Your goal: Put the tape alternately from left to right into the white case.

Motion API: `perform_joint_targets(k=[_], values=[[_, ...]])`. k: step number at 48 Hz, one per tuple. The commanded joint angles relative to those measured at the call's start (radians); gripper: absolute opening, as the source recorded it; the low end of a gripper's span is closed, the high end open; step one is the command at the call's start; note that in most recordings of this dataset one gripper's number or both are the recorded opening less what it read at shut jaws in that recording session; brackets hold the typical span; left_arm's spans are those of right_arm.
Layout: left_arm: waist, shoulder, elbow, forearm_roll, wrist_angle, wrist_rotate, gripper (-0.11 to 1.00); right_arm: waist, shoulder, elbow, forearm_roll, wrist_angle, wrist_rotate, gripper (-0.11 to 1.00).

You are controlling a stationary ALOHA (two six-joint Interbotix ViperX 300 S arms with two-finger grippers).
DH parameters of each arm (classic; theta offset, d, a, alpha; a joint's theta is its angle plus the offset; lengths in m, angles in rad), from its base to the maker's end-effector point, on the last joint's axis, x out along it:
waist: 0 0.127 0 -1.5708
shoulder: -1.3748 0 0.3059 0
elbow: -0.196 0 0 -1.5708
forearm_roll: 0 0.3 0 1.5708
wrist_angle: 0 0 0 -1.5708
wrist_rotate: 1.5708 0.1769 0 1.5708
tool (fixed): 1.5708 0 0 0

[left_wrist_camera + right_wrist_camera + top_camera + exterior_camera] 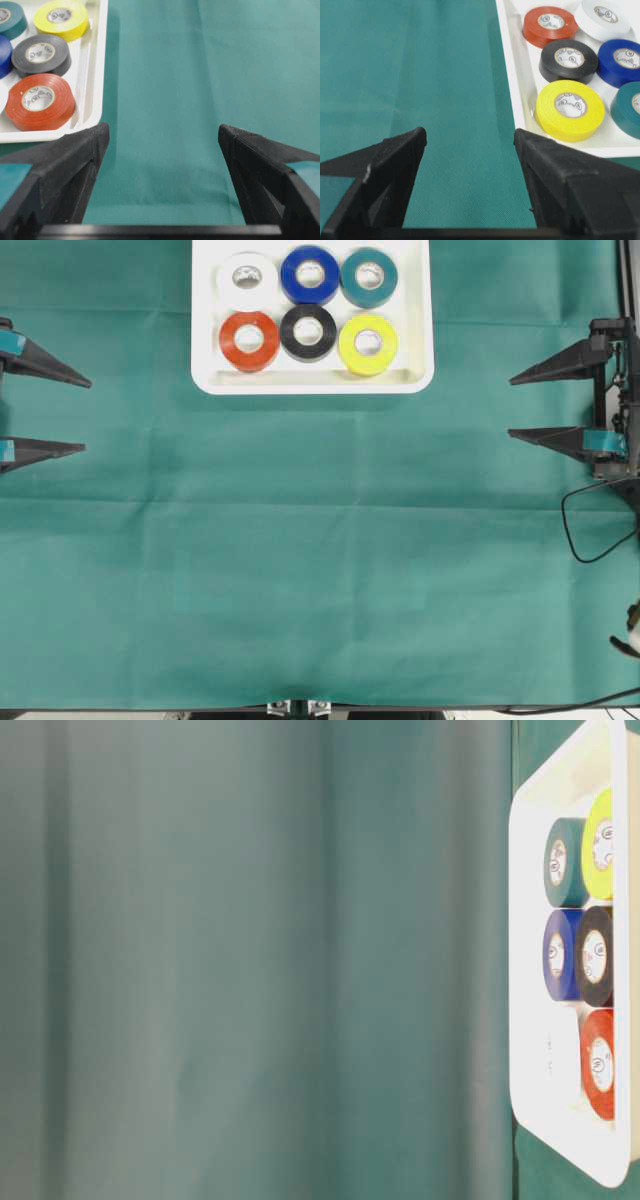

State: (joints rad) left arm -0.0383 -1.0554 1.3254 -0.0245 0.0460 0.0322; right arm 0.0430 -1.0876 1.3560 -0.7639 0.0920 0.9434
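Your white case sits at the far edge of the bench, centred between the two arms, on the green cloth.

All six rolls are inside it, two rows of three, lying flat:
- Far row, left to right in the overhead view: white tape, blue tape, teal tape.
- Near row: red tape, black tape, yellow tape.

Neighbouring rolls look touching or just beside each other; you can't tell which from overhead. None sits on the rim.

Left gripper: at the left edge of the overhead view, well apart from the case, jaws spread wide with nothing between them. In your left wrist view the left gripper frames bare cloth only, with the near corner of the case, the red roll, the black roll and the yellow roll off to the upper left.

Right gripper: at the right edge, also well clear of the case, jaws wide apart and holding nothing. The right wrist view shows the right gripper over bare cloth, with the yellow roll nearest and the case corner just beside the right-hand finger in that frame.

Both arms have their fingers pointing inward, toward the middle of the bench.

A black cable loops on the cloth below the right arm.

The table-level view is turned sideways: the case is at the right edge, mostly blurred green elsewhere.
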Motion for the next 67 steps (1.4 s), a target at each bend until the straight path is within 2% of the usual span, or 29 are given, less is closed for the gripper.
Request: perform_joint_targets(k=[1, 67], values=[[0.005, 0.002, -0.008, 0.002, -0.006, 0.0, 0.59, -0.002, 0.006, -0.008, 0.0, -0.003, 0.002, 0.78], [0.005, -0.06, 0.023, 0.002, 0.002, -0.002, 0.59, -0.002, -0.011, 0.003, 0.0, -0.008, 0.002, 0.78]])
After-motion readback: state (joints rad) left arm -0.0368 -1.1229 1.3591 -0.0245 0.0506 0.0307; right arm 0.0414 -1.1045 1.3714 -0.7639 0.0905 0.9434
